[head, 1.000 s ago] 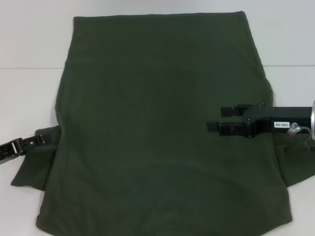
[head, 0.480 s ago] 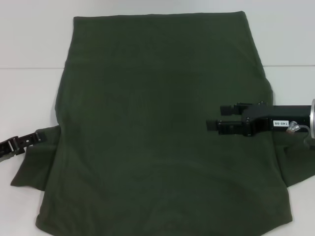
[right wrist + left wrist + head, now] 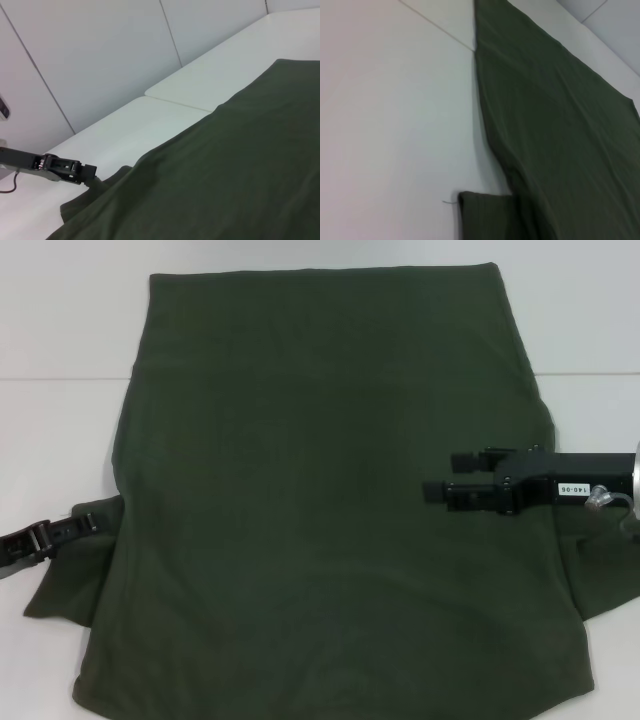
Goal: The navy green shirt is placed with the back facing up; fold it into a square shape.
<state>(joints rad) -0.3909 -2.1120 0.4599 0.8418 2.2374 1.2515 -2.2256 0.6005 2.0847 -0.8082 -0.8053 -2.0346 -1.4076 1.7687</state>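
Note:
The navy green shirt (image 3: 320, 490) lies flat and plain side up on the white table (image 3: 60, 440). It also shows in the left wrist view (image 3: 560, 125) and the right wrist view (image 3: 225, 175). My right gripper (image 3: 442, 474) is open and empty, hovering over the shirt's right side with its fingers pointing left. My left gripper (image 3: 90, 521) is at the edge of the left sleeve (image 3: 70, 580), touching or almost touching it. The left gripper also shows in the right wrist view (image 3: 87, 172). The right sleeve (image 3: 605, 580) sticks out under my right arm.
A seam (image 3: 60, 379) runs across the white table behind the shirt's middle. Bare table lies to the left and right of the shirt. Grey wall panels (image 3: 100, 60) stand beyond the table's far side in the right wrist view.
My right gripper has barely moved. My left gripper shifted left, then returned to the sleeve's edge. The shirt has not visibly moved.

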